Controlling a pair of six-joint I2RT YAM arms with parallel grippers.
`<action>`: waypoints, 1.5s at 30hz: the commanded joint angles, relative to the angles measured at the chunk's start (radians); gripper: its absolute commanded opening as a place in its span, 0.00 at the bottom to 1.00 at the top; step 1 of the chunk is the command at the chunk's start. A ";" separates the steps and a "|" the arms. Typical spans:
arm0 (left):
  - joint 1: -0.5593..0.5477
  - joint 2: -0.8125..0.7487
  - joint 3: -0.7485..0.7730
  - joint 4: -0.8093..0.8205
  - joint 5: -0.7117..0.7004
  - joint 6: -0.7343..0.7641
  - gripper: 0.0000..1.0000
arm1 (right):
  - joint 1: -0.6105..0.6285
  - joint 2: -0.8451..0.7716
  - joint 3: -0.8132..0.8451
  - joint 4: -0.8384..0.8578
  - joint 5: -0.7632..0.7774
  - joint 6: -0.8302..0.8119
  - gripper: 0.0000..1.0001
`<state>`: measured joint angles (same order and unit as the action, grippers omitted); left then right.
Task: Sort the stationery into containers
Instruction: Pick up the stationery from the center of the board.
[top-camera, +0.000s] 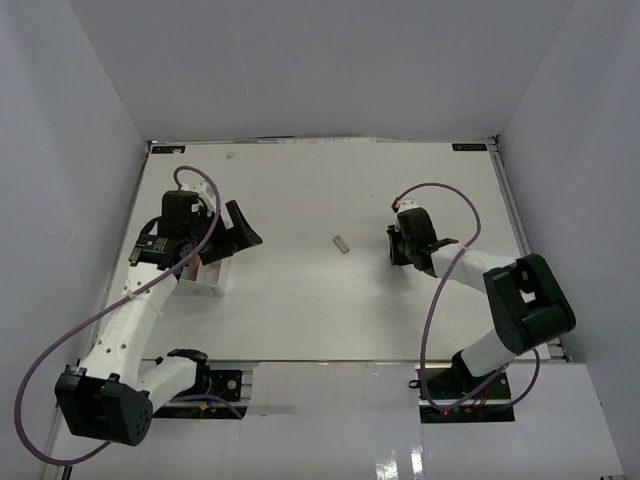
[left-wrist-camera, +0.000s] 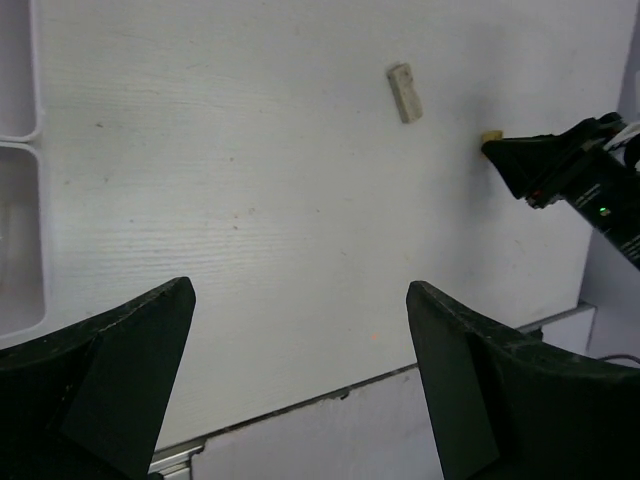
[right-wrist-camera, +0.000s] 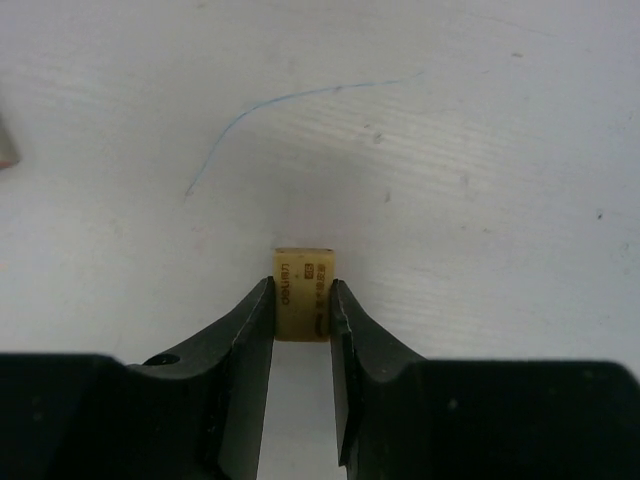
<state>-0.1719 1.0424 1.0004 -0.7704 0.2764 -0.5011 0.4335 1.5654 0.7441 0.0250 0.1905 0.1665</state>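
On the white table (top-camera: 300, 320) before the right arm, well apart from the organizer tray (top-camera: 205, 288), the tan block (right-wrist-camera: 304, 265) lies flat. The right gripper (right-wrist-camera: 302, 292) grasps it, fingers (right-wrist-camera: 245, 340) pressed against its two long sides. It looks like an eraser: light, slightly rubbery, grippy and not fragile, so this pinch across the narrow width should hold. Its long axis runs along the fingers, pointing away from the wrist. Beside the tray, the left gripper (left-wrist-camera: 300, 290) hangs released, spread wide and empty.
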 joint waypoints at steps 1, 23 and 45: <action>-0.009 0.016 0.053 0.072 0.177 -0.077 0.98 | 0.051 -0.160 -0.067 0.087 -0.149 -0.070 0.16; -0.436 0.268 0.231 0.244 0.152 -0.274 0.79 | 0.344 -0.472 -0.049 0.319 -0.491 -0.372 0.16; -0.480 0.349 0.196 0.322 0.136 -0.294 0.53 | 0.346 -0.495 -0.077 0.374 -0.511 -0.323 0.16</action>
<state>-0.6456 1.3872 1.1942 -0.4835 0.4252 -0.7860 0.7746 1.0927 0.6518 0.3275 -0.3031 -0.1654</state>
